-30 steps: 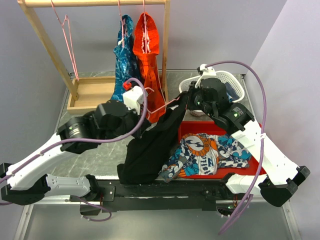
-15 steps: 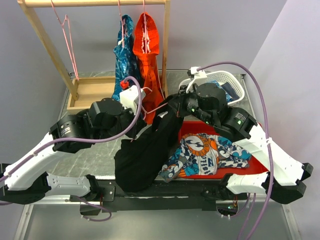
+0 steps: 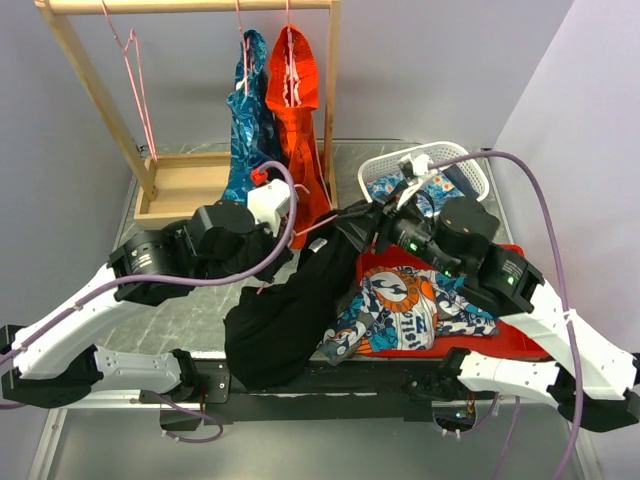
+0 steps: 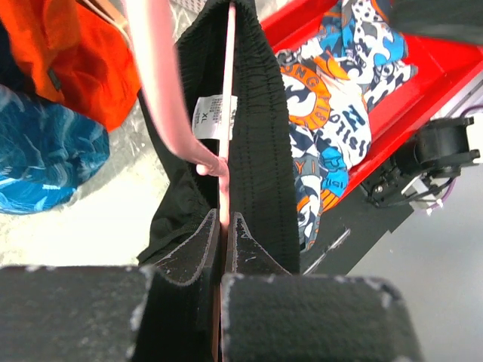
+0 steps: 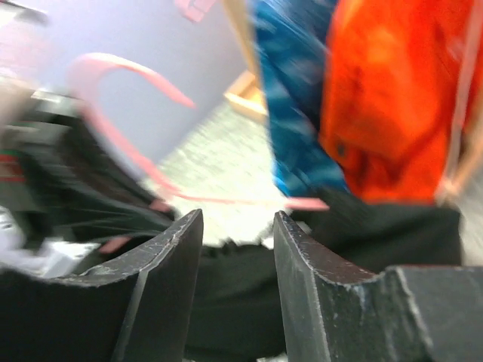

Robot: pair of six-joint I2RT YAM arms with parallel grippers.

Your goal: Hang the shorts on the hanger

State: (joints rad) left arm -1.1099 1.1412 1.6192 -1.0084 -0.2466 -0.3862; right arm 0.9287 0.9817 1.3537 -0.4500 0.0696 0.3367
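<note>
The black shorts (image 3: 290, 310) hang over the pink hanger (image 3: 318, 222) between the two arms, drooping to the table's front edge. My left gripper (image 3: 285, 250) is shut on the hanger's wire. In the left wrist view the hanger (image 4: 228, 90) runs straight out from my left gripper (image 4: 225, 226), with the shorts' waistband (image 4: 260, 151) draped over it. My right gripper (image 3: 366, 225) is at the shorts' upper right end. In the right wrist view my right gripper (image 5: 238, 226) is open and empty, with the shorts (image 5: 377, 226) and the blurred hanger (image 5: 226, 200) just beyond its tips.
A wooden rack (image 3: 90, 70) at the back holds spare pink hangers (image 3: 135, 70), a blue patterned garment (image 3: 250, 120) and an orange-red garment (image 3: 295, 90). A white basket (image 3: 470, 165) stands at the back right. A red tray (image 3: 510, 255) holds a patterned garment (image 3: 410, 310).
My right gripper has moved up and a little to the left. The shorts have sagged down and to the left. My left gripper has kept its hold on the hanger.
</note>
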